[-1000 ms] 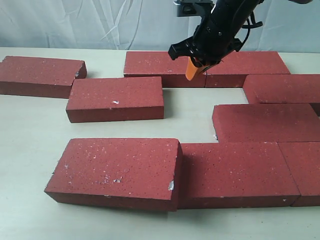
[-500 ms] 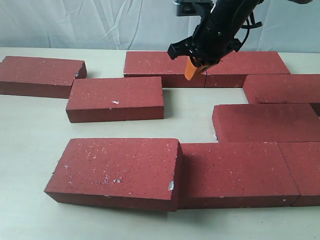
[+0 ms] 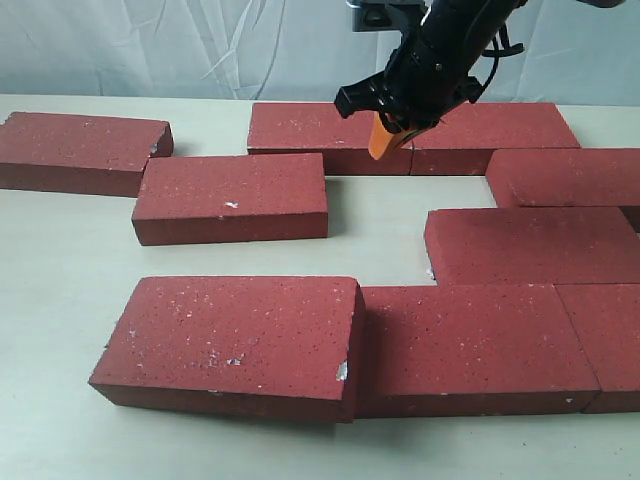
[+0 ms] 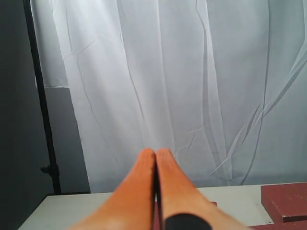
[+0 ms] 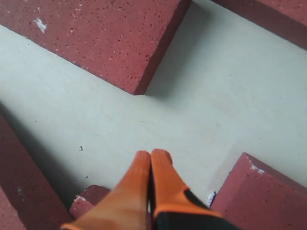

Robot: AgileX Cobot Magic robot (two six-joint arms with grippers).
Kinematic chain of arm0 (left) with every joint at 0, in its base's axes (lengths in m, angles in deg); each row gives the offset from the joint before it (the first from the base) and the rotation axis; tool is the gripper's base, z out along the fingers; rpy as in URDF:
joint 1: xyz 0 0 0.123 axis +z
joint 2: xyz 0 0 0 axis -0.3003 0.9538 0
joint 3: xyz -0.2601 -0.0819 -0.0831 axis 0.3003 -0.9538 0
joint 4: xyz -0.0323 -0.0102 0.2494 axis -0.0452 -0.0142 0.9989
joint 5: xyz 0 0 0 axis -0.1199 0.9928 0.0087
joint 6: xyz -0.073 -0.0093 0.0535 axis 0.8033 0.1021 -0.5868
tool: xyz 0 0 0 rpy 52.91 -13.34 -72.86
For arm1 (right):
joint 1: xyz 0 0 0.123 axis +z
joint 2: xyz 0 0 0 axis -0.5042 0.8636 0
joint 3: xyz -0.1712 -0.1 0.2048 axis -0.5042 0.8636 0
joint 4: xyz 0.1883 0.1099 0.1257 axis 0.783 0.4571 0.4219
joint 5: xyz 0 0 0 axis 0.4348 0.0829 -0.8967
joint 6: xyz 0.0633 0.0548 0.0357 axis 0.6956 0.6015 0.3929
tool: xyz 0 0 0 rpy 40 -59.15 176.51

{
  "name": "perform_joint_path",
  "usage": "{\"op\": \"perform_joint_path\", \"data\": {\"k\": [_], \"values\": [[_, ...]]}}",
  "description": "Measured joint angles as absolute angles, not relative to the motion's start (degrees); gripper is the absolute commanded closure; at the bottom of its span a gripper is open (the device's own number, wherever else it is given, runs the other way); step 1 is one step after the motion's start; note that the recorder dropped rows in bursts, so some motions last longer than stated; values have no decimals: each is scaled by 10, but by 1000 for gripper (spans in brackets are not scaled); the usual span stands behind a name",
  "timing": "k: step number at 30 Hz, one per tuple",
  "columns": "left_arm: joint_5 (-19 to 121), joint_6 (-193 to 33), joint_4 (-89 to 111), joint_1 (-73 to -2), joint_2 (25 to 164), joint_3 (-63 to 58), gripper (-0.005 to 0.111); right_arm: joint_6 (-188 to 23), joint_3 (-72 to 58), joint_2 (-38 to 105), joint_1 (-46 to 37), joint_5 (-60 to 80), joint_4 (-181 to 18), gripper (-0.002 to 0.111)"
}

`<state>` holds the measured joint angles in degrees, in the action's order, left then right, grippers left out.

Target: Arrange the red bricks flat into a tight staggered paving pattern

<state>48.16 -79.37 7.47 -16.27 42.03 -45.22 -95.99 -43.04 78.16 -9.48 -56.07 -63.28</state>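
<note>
Nine red bricks [image 3: 230, 197] lie flat on the tabletop [image 3: 60, 300], only partly packed. Back row: back-left brick [image 3: 320, 132] and back-right brick [image 3: 500, 130] butt end to end. Right-edge brick [image 3: 570, 175] sits just in front of them, cut off by the frame. Right-middle brick [image 3: 530, 243] lies in front of that one, close to it. Front row: front-left brick [image 3: 235, 340], front-middle brick [image 3: 470, 345] and front-right brick [image 3: 605, 340] touch end to end; the front-left one sits slightly askew with a chipped corner at the joint. Right-middle brick meets the front row along its near edge. Middle-left brick [image 3: 230, 197] stands apart from both rows, just beside the far-left brick [image 3: 85, 150], corner to corner.

Open room: a bare patch in the middle, bounded by middle-left brick, back row, right-middle brick and front row. More bare tabletop runs along the left and the near-left edge.

Right pincer [image 3: 385, 145] hangs over the back row near the seam, orange fingers [image 3: 380, 135] pressed together, nothing between them. In the right wrist view the same pincer [image 5: 151, 155] points at bare tabletop [image 5: 201, 96] with brick corners around it.

Left pincer [image 4: 156, 154] is also pressed together and empty, aimed at a white curtain [image 4: 192, 72] beside a black pole [image 4: 43, 120].
</note>
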Motion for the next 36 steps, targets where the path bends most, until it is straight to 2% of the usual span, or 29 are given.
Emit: {"op": "perform_joint_path", "data": {"k": [16,30,36], "values": [[608,-794,76,-163,460,-436,107,-960,-430,782,-95,-560,-632,109],[803,-780,76,-163,691,-322,107,-960,-430,782,-95,-560,-632,109],[820,-779,71,-163,778,-295,107,-960,-430,782,-95,-560,-632,109]]}}
